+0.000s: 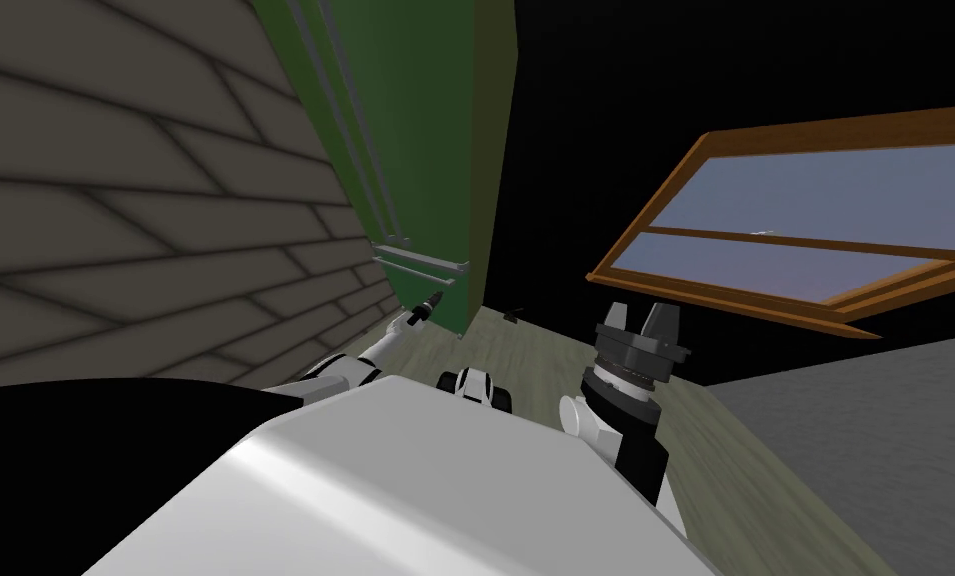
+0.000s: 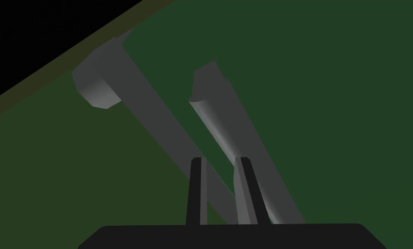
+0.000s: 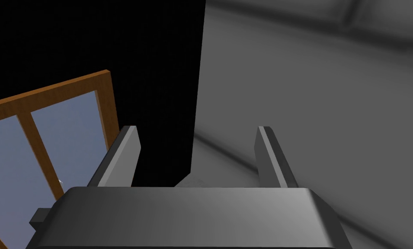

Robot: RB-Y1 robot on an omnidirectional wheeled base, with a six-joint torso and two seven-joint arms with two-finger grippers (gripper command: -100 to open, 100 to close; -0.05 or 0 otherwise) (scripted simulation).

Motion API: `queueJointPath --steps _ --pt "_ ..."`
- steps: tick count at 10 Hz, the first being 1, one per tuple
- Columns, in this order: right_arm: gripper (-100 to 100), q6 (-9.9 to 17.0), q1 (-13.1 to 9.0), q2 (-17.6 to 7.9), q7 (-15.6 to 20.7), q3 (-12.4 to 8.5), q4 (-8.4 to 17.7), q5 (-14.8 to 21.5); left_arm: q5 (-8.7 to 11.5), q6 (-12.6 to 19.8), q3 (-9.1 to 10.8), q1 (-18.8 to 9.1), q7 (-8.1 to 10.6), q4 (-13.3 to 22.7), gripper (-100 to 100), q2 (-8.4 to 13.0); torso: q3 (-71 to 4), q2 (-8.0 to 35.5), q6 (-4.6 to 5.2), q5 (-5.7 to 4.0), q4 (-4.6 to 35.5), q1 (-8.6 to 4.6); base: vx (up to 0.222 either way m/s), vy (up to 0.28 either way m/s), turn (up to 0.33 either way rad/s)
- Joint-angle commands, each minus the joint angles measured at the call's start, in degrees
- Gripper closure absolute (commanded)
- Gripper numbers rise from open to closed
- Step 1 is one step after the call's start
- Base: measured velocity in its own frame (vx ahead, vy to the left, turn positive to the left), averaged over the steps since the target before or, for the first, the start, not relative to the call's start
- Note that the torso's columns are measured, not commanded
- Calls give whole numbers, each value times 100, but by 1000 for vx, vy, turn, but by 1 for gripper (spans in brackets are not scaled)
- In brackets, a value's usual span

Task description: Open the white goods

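The left gripper (image 2: 220, 160) has its two fingers drawn in narrow about the nearer of two grey bars. This handle (image 2: 158, 129) crosses the gap between the fingers low down, close to the dark box. The second bar (image 2: 227, 125) lies parallel and just beside it, passing behind one finger. Both bars sit on the flat green front of the fridge (image 1: 415, 130) and run slantwise away from the hand to blunt ends.

In the head view the fridge is tall and green, standing on the pale plank floor (image 1: 535, 350). Its long axis climbs from just ahead of the left hand to the top edge of the picture, sharing the camera's slant. The face with the handles turns toward the brick wall (image 1: 115, 200). The plain side face turns toward the black area (image 1: 615, 80). Two long grey handles (image 1: 350, 130) run along the fridge's length, and the two short bars lie across it at the low end, where the left arm reaches in.

The right gripper (image 1: 641, 315) hangs well apart from the fridge, fingers spread wide and holding nothing. Beyond it are a window (image 1: 815, 220) in a brown wooden frame and a plain grey surface (image 1: 865, 430).
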Motion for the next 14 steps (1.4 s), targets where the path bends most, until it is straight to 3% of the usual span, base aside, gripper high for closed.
queueJointPath --steps 1,3,5,6,7,9,10,12,13,14 --pt "0 -1 1 0 0 0 -1 0 10 184 -13 -126 52 18 -100 72 -1 4 -4 1 -2 1 157 -8 -42" --pt "0 -1 2 0 0 0 -1 0 13 203 -17 -148 66 26 -100 92 32 54 -4 4 14 14 133 -6 -30" --pt "0 0 2 0 0 0 0 0 16 232 -209 -114 230 -129 -100 220 57 90 -9 1 26 4 141 -53 159" --pt "0 -1 1 1 0 0 -1 0 16 235 -170 -112 192 -111 -100 198 41 67 -3 0 18 0 73 -29 25" --pt "0 0 0 0 0 0 -1 0 14 219 -60 -149 105 -4 100 122 48 84 -2 4 20 15 -75 31 -172" --pt "0 1 -3 -1 0 0 1 0 17 226 -44 -166 107 -17 100 121 72 120 -4 15 24 35 -102 46 -101" --pt "0 0 -2 0 0 0 1 0 21 161 238 -166 51 253 100 217 52 82 -11 2 29 14 -125 33 -345" --pt "0 1 -5 0 0 1 1 0 28 83 559 -178 7 513 100 324 52 88 -21 11 13 30 -200 26 -383" --pt "0 1 -3 0 0 0 1 0 28 83 559 -178 7 513 100 324 42 69 -28 2 25 32 -63 9 -106" --pt "0 0 -1 -1 0 -1 0 0 36 6 783 -191 -37 768 100 431 31 51 -30 -9 32 22 -95 18 -652"
